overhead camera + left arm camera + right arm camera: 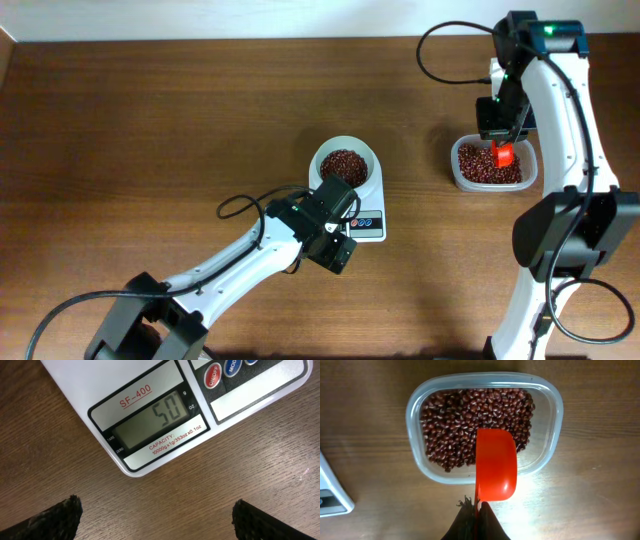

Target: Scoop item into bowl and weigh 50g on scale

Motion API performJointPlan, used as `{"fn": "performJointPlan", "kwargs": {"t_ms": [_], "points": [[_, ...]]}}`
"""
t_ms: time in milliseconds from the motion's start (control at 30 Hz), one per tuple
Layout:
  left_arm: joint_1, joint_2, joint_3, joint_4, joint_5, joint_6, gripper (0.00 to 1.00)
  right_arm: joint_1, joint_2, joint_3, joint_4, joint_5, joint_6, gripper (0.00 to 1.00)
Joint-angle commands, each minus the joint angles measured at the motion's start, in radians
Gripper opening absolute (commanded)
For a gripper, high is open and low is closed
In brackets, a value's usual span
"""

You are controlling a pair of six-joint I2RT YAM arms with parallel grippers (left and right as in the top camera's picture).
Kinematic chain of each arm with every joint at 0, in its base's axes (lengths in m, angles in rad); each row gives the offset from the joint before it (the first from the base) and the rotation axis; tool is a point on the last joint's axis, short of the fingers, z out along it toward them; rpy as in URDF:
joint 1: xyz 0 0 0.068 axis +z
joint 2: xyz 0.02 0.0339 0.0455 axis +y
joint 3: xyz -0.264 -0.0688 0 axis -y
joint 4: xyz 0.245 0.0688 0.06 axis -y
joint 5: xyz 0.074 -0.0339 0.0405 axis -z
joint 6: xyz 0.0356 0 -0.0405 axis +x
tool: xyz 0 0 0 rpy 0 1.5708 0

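Observation:
The white bowl (328,150) stands on the white scale (372,228) and holds dark red-brown beans (345,165). In the left wrist view the scale's display (155,422) reads 50. My left gripper (338,252) (157,505) hangs open over bare wood just in front of the scale's corner, with nothing between its fingers. My right gripper (500,130) (479,507) is shut on the handle of a red scoop (495,465) (503,154). The scoop hovers over the clear tub (550,410), and no beans show on it.
The clear plastic tub (455,165) at the right holds more beans (460,420). The scale's corner (332,495) shows at the left edge of the right wrist view. Black cables (240,205) loop beside the left arm. Round buttons (212,375) sit to the right of the display.

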Motion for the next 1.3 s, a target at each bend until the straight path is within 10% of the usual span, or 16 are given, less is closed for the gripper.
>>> {"fn": "performJointPlan", "kwargs": {"t_ms": [0, 633, 900, 1267], "points": [[-0.005, 0.007, -0.007, 0.0, -0.015, 0.016, 0.99, -0.002, -0.032, -0.013, 0.014, 0.084, 0.016, 0.04], [-0.005, 0.007, -0.007, 0.0, -0.015, 0.016, 0.99, 0.0, -0.032, 0.04, 0.155, 0.076, -0.008, 0.04], [-0.005, 0.007, -0.007, 0.0, -0.015, 0.016, 0.99, 0.016, -0.03, 0.12, 0.214, -0.68, -0.206, 0.04], [-0.005, 0.007, -0.007, -0.001, -0.018, 0.016, 0.99, 0.232, -0.021, 0.057, 0.176, -0.674, -0.21, 0.04]]}}
